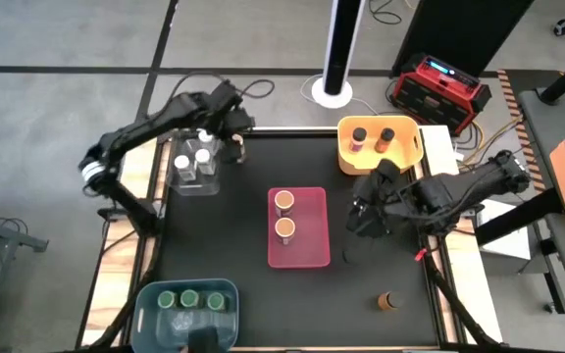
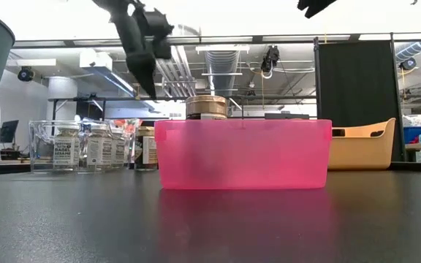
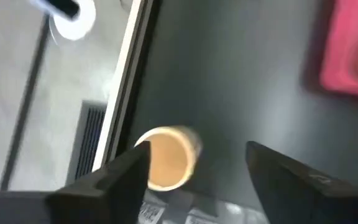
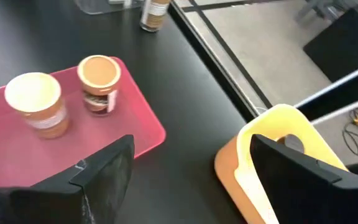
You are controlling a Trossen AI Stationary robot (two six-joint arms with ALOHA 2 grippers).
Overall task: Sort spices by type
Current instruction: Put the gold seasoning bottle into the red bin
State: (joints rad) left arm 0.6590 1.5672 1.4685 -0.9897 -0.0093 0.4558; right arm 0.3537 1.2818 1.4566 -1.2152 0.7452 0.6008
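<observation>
Orange-lidded spice jar (image 3: 165, 157) standing on the black table (image 1: 224, 226) just beside the clear bin (image 1: 193, 169), directly below the left gripper (image 3: 197, 163), fingers spread, released. Right gripper (image 4: 188, 163) likewise spread and empty, hovering between pink bin (image 4: 73, 134) and yellow bin (image 4: 278, 165).

Black tabletop (image 1: 253, 211) bearing 4 bins: clear (image 1: 192, 183) far left, yellow (image 1: 407, 157) far right, pink (image 1: 314, 245) centre, blue (image 1: 155, 294) near left; 2 loose jars, far left (image 1: 235, 150) and near right (image 1: 387, 300).

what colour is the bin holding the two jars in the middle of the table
Pink. The bin shows best in the high view, with two orange-lidded jars inside.
</observation>
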